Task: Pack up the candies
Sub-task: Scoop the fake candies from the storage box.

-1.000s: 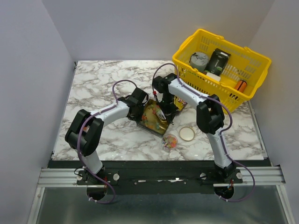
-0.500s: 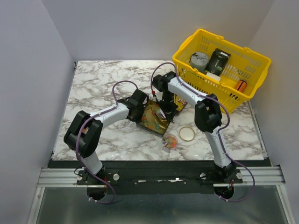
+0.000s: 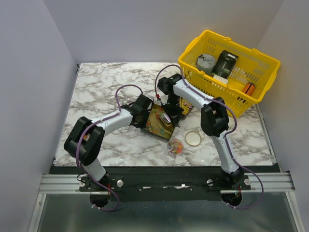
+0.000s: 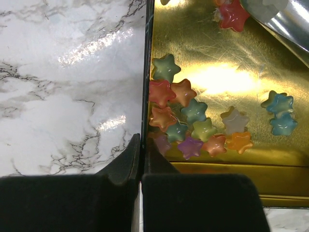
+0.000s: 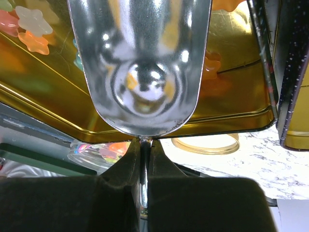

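Gripping on the left: the left claw (image 4: 141, 162) is pinched shut on the side wall of the gold tray (image 4: 231, 58), probably so the tray does not slide while it is being scooped from.
Tray: it lies flat on the table, between the two arms.
Candies: the candies (image 4: 186, 121) are small glossy stars in red, orange, green, purple and blue. Most are bunched against the gripped wall, and a few lie apart on the tray floor.
Scoop: a shiny metal scoop (image 5: 140, 63) hangs mouth-up over the tray. Its bowl looks empty.
Right claw: the right claw (image 5: 145, 164) is clamped narrow on the scoop's thin handle, which lets the bowl reach the sweets.
Jar: a small clear jar (image 3: 175, 146), already holding some candies, stands just in front of the tray, within easy reach for tipping.
Lid: a round lid (image 3: 193, 138) lies beside the jar, leaving its mouth open.
Basket: a yellow basket (image 3: 219, 92) with other goods sits at the far right.
Surface: a white marble-patterned table (image 3: 106, 82), glossy under the light.
Room: plain pale grey walls (image 3: 29, 72) enclose three sides.
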Motion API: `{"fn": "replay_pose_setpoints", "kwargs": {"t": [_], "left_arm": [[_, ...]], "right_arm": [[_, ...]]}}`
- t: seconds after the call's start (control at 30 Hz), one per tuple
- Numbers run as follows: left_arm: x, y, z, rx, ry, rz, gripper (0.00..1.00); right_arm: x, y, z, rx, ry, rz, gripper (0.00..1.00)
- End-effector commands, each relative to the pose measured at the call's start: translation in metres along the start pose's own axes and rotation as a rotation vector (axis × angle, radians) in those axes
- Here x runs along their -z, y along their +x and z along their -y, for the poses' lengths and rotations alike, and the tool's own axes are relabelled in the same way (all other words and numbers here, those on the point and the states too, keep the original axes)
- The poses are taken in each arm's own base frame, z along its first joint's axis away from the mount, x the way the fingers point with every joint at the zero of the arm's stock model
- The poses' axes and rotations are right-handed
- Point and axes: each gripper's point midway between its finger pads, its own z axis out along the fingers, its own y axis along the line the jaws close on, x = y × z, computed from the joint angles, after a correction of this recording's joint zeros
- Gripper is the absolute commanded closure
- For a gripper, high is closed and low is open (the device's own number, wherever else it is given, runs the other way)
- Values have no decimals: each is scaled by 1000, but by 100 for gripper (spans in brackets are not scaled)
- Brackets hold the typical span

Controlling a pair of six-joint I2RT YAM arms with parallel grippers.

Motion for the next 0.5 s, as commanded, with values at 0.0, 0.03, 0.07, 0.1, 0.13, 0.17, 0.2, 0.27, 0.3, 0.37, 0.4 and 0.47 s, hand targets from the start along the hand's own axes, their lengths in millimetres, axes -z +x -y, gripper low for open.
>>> {"fn": "replay_pose_setpoints", "kwargs": {"t": [0.0,0.03,0.07,0.1,0.13,0.17,0.2,0.27,0.3,0.37,0.4,0.47], "left_arm": [[12,-19,58,-65,220,90,100],[13,-19,60,-72,228,89,100],[13,-19,61,-73,230,88,100],[13,-18,62,-75,234,87,100],[13,-18,62,-79,238,88,100],[13,-18,63,-84,239,89,100],[14,-18,64,-86,241,93,100],[14,-18,66,-88,250,97,100],[14,-19,67,-91,251,97,100],[14,-19,68,-95,253,97,100],[14,-19,67,-95,251,98,100],[14,-20,67,-95,250,99,100]], "right_arm": [[-39,-70,-28,82,-75,209,99],[-39,-71,-26,74,-59,215,99],[-38,-72,-25,70,-48,220,99],[-37,-75,-24,62,-37,231,99],[-36,-76,-23,58,-29,238,99],[-34,-78,-24,61,-21,249,99],[-33,-85,-23,60,3,280,99],[-31,-89,-23,63,24,307,99],[-31,-90,-27,77,28,311,99],[-32,-92,-32,81,14,313,99],[-32,-94,-35,79,-4,319,99],[-33,-95,-38,74,-19,327,99]]}}
